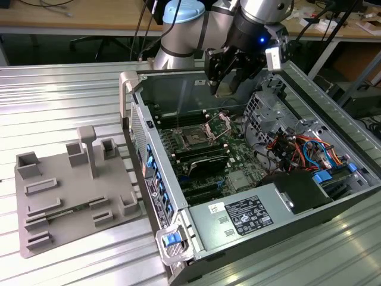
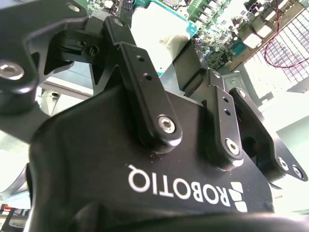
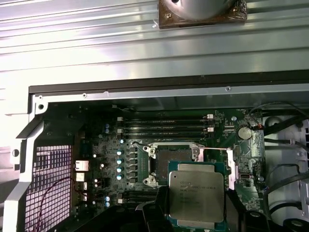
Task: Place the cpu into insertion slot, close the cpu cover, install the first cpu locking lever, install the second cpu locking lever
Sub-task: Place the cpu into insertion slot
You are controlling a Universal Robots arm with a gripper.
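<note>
My gripper (image 1: pixel 228 83) hangs above the open computer case, shut on the cpu (image 1: pixel 226 89). In the first wrist view the cpu (image 3: pixel 195 192) shows its silver-grey top, with a black finger (image 3: pixel 161 209) against each side. In the second wrist view the cpu (image 2: pixel 155 25) is a pale square between the fingers (image 2: pixel 189 65). Below it on the motherboard is the insertion slot (image 1: pixel 194 140) (image 3: pixel 161 159), a dark square with a silvery rim, partly hidden behind the chip in the first wrist view. The cpu cover (image 1: pixel 218 123) (image 3: pixel 231 167) stands raised beside the slot.
Long black memory slots (image 1: pixel 201 159) run next to the socket. A power supply box (image 1: pixel 244 217) and coloured cables (image 1: pixel 297 149) fill the case toward the exterior view's right. A grey fixture plate (image 1: pixel 71 190) lies outside the case at the exterior view's left.
</note>
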